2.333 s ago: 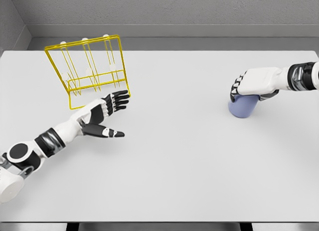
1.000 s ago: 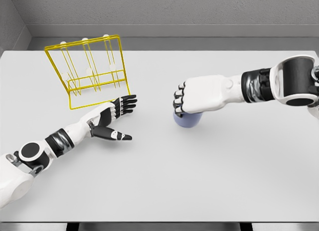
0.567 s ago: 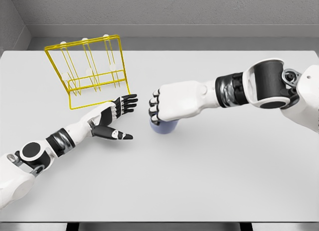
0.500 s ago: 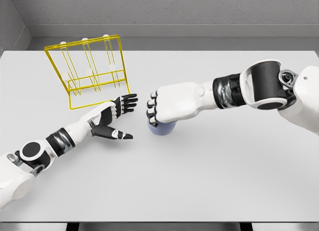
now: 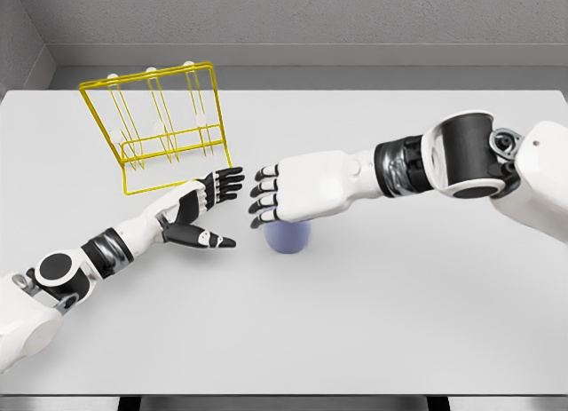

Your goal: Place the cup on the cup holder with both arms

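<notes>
**Cup on the table, both hands open beside it**

Resting on the white table (image 5: 373, 313), near its middle: a pale blue cup (image 5: 287, 237), seen from above with most of its top hidden under the right hand. Hard to tell whether upright or upside down.

Directly above the cup, and overlapping its upper part in the head view: the right hand (image 5: 297, 189), reached in from the right on a white arm with a black elbow joint. Palm down, fingers (image 5: 264, 198) stretched out flat and a little apart, pointing left past the cup's edge. Not wrapped around the cup, gripping nothing; impossible to say whether the palm touches the cup's top or only hovers over it.

Left of the cup, near but apart from it: the left hand (image 5: 197, 211), reached in from the lower left. Opened wide, black fingers (image 5: 224, 182) fanned toward the cup and up, thumb held low and pointing at the cup's base. Empty. A narrow gap of bare table between thumb tip and cup.

Farther left of the cup and toward the table's far side: the cup holder (image 5: 160, 127), a yellow wire rack standing upright, with white-tipped pegs rising from its top rail. Nothing hung on it. Its lower front edge just behind the left hand's knuckles, well apart from the cup.

Beyond the table's far edge, behind the cup: a grey wall (image 5: 355, 20).
</notes>
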You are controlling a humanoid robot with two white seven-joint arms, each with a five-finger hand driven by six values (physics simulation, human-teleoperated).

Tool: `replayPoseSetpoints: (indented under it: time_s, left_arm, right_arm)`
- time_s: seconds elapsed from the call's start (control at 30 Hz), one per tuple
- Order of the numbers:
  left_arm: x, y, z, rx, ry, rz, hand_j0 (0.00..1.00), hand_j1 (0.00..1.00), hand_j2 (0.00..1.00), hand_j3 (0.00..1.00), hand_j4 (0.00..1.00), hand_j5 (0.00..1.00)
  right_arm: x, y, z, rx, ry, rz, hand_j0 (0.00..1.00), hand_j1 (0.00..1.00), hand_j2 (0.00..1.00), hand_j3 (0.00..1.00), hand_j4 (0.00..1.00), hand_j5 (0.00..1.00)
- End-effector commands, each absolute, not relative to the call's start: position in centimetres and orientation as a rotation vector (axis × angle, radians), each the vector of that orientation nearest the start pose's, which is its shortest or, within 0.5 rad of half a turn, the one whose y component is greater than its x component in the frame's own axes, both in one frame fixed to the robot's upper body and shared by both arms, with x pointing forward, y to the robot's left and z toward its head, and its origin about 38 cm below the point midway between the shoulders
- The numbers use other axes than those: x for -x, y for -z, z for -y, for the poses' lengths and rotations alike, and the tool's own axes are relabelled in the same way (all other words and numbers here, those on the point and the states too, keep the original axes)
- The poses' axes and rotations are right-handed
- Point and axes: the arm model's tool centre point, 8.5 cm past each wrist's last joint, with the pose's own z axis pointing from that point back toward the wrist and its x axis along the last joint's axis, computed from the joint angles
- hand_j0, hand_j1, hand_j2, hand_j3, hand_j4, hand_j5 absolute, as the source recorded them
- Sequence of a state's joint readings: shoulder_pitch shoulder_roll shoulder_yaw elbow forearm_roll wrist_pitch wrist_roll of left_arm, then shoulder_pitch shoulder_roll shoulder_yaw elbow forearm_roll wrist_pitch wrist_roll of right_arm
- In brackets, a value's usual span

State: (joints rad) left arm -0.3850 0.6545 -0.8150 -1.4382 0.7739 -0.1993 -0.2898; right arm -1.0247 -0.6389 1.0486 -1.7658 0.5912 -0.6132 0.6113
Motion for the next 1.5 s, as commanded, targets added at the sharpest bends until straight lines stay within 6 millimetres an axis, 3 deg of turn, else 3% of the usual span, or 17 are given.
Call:
replayPoseSetpoints:
  time_s: [0.0, 0.23, 0.33, 0.4, 0.47, 0.57, 0.7, 0.73, 0.87, 1.47]
  left_arm:
    - [-38.8, -8.1, -23.5, 0.579, 0.674, 1.384, 1.00, 1.00, 1.00, 1.00, 1.00, 1.00]
    - [-38.8, -8.1, -23.5, 0.579, 0.674, 1.384, 1.00, 1.00, 1.00, 1.00, 1.00, 1.00]
    - [-38.8, -7.9, -22.5, 0.601, 0.670, 1.385, 1.00, 1.00, 1.00, 1.00, 1.00, 1.00]
    - [-38.9, -7.9, -21.4, 0.619, 0.666, 1.377, 1.00, 1.00, 1.00, 1.00, 1.00, 1.00]
    - [-39.0, -7.9, -20.5, 0.633, 0.664, 1.368, 1.00, 1.00, 1.00, 1.00, 1.00, 1.00]
    - [-39.3, -8.2, -19.7, 0.647, 0.665, 1.368, 1.00, 1.00, 1.00, 1.00, 1.00, 1.00]
    - [-39.6, -8.5, -18.4, 0.669, 0.669, 1.363, 1.00, 1.00, 1.00, 1.00, 1.00, 1.00]
    - [-39.7, -8.7, -18.1, 0.671, 0.672, 1.368, 1.00, 1.00, 1.00, 1.00, 1.00, 1.00]
    - [-39.9, -8.9, -17.4, 0.683, 0.671, 1.376, 1.00, 1.00, 1.00, 1.00, 1.00, 1.00]
    - [-39.6, -7.3, -15.6, 0.702, 0.674, 1.318, 1.00, 1.00, 1.00, 1.00, 1.00, 1.00]
  right_arm:
    - [-38.9, -27.5, 11.6, -0.426, 2.644, -1.411, 1.00, 1.00, 1.00, 1.00, 1.00, 1.00]
    - [-40.3, -34.1, 16.5, -0.603, 2.594, -1.643, 1.00, 1.00, 1.00, 1.00, 1.00, 1.00]
    - [-40.2, -37.5, 23.6, -0.728, 2.584, -1.889, 1.00, 1.00, 1.00, 1.00, 1.00, 1.00]
    - [-39.2, -37.9, 28.8, -0.786, 2.592, -2.069, 1.00, 1.00, 1.00, 1.00, 1.00, 1.00]
    - [-38.2, -36.1, 31.7, -0.721, 2.583, -2.277, 1.00, 1.00, 1.00, 1.00, 1.00, 1.00]
    - [-37.1, -31.1, 32.3, -0.491, 2.559, -2.547, 1.00, 1.00, 1.00, 1.00, 1.00, 1.00]
    - [-36.5, -29.5, 34.7, -0.555, 2.542, -2.667, 1.00, 1.00, 1.00, 1.00, 1.00, 1.00]
    - [-36.5, -28.1, 35.4, -0.552, 2.537, -2.738, 1.00, 1.00, 1.00, 1.00, 1.00, 1.00]
    - [-37.0, -27.1, 37.1, -0.592, 2.547, -2.809, 1.00, 1.00, 1.00, 1.00, 1.00, 1.00]
    - [-37.0, -26.5, 36.9, -0.564, 2.528, -2.845, 1.00, 1.00, 1.00, 1.00, 1.00, 1.00]
